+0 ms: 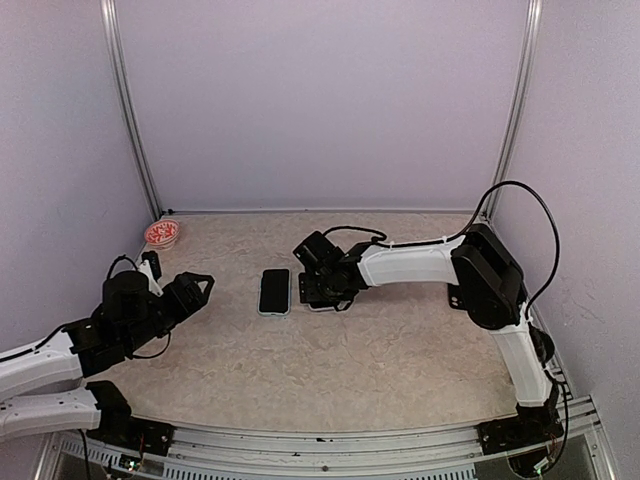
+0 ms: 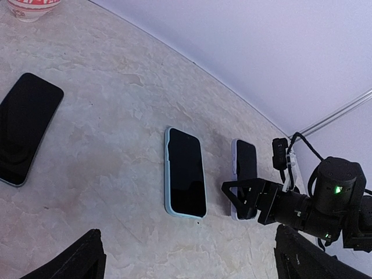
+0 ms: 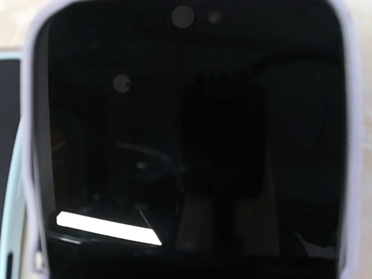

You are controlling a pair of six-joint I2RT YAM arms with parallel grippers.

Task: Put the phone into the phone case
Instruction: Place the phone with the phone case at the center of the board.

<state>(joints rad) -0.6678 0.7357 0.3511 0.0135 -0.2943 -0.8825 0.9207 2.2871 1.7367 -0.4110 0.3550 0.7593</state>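
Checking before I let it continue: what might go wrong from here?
The right end effector sits low over the phone in the lavender case; an off-centre push might tilt it or leave a corner unseated. The phone in the light blue case lies close beside and might get nudged.

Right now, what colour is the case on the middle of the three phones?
Pale blue case, clearest in left wrist view.

Small red-and-white patterned bowl (image 1: 162,234) (image 2: 35,9) sits in far left corner of table, close to the left frame post (image 1: 130,110). Table (image 1: 380,350): beige, marbled surface. Plain pale lavender back wall (image 1: 320,100); second metal post (image 1: 518,100) at far right corner. Slotted metal rail (image 1: 330,450) runs along near edge.
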